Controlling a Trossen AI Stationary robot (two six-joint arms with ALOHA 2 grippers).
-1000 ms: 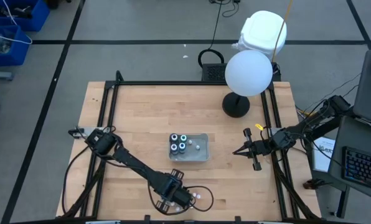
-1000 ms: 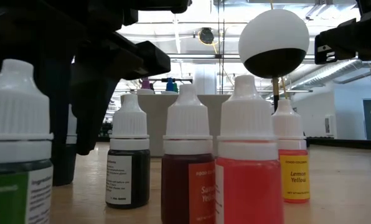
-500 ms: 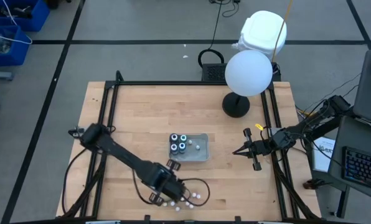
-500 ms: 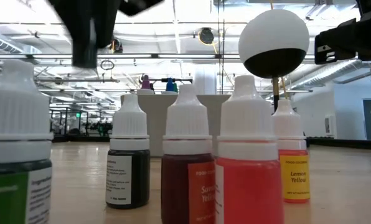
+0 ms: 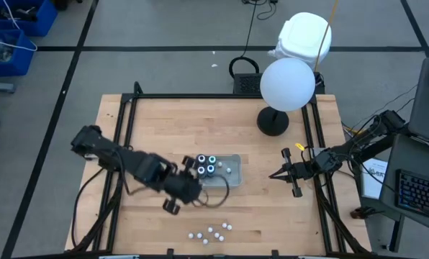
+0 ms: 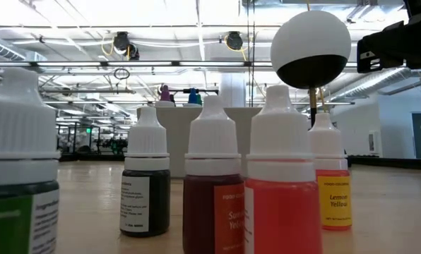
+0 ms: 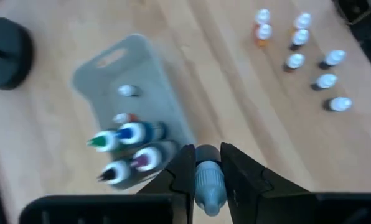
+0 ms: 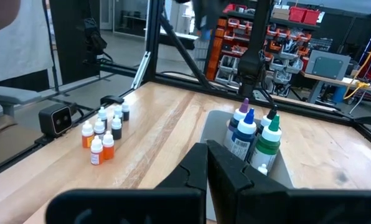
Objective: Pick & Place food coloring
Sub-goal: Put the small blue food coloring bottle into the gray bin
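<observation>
Carrying stage: my left jaws (image 7: 205, 165) grip a food coloring bottle (image 7: 208, 179) beside the clear tray (image 7: 149, 68) on the desk; next, lower it in; right jaws clenched, idle.

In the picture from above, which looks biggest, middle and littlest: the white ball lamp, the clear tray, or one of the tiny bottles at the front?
1. White ball lamp, though it stands nearer the camera.
2. Clear tray.
3. One tiny bottle.
</observation>
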